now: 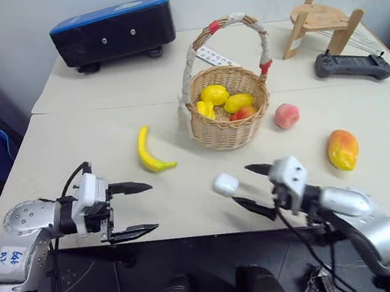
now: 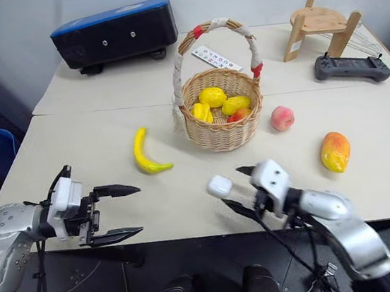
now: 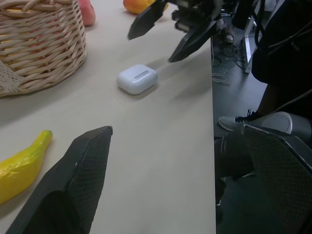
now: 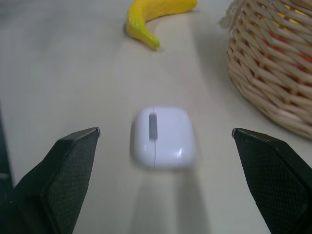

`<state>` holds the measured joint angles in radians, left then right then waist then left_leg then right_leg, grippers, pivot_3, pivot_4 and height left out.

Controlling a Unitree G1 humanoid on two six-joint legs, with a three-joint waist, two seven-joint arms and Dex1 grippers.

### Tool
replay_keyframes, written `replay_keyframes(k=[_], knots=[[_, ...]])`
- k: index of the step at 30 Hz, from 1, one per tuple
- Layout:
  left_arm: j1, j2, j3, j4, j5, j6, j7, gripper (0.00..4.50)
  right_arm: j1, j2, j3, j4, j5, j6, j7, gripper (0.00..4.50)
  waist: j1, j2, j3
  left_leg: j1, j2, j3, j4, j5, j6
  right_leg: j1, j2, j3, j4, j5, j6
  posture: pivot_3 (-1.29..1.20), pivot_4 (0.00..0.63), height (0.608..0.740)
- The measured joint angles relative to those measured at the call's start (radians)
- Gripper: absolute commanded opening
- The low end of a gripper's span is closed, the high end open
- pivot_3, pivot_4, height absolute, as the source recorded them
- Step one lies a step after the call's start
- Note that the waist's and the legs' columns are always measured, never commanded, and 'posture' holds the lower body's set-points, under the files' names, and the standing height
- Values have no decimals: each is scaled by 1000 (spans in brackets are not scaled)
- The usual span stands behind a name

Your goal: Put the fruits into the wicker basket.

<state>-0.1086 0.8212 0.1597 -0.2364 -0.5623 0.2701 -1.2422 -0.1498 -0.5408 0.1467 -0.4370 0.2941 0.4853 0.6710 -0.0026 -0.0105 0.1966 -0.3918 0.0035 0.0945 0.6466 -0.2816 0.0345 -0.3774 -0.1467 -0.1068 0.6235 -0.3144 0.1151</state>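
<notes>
The two black fingers of the right gripper (image 1: 254, 194) are spread wide and hold nothing; a small white case (image 1: 225, 184) lies on the table (image 1: 95, 140) just in front of them, untouched. The left gripper (image 1: 140, 208) is also wide open and empty at the near table edge. Beyond it lies one banana (image 1: 150, 151). Further stands the wicker basket (image 1: 227, 106) with three yellow fruits and one red fruit inside. To its right lie one peach (image 1: 286, 115) and, nearer, one mango (image 1: 343, 149).

Beige table (image 1: 107, 128), pale wall (image 1: 9, 26)
</notes>
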Motion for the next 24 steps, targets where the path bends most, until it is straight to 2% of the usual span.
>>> replay_keyframes(k=[4,8,11,15,16,20,24], knots=[[3,-4,-4,-3,1,1,9,4500,-68,27,97,63,-44,51,-8,4490,1,0,0,-2,-1,0,3,-1,3,0,0,-1,-1,0,0,0,150,740],[2,-5,-5,-26,1,1,18,4500,-112,47,129,155,-95,36,-18,4490,-1,0,0,-2,-3,3,3,-1,4,1,0,-2,-2,0,0,0,150,740],[1,-9,-6,-26,1,1,18,4500,-121,53,130,175,-96,20,-2,3901,-1,0,0,-2,-2,2,3,-1,4,1,0,-2,-1,0,0,0,150,740],[-6,-14,-22,-27,1,1,16,4500,-121,61,121,193,-96,-2,10,2512,-1,0,0,-2,-1,2,3,-1,4,1,0,-3,-1,0,0,0,150,740],[-9,-15,-24,-27,1,1,15,4500,-116,61,116,194,-94,-11,16,2324,0,0,0,-2,-1,2,3,-1,4,1,0,-3,-1,0,0,0,150,740],[-35,-26,-48,-23,2,-4,6,4500,-29,38,44,163,-54,-70,53,2345,4,0,0,-2,-3,2,3,-1,4,1,0,-3,-2,0,0,0,150,740],[-65,-62,-68,-23,-1,3,12,4500,105,31,-175,33,111,-113,86,2345,5,0,0,-3,-2,1,3,-1,4,1,0,-3,-2,0,1,0,150,740]])
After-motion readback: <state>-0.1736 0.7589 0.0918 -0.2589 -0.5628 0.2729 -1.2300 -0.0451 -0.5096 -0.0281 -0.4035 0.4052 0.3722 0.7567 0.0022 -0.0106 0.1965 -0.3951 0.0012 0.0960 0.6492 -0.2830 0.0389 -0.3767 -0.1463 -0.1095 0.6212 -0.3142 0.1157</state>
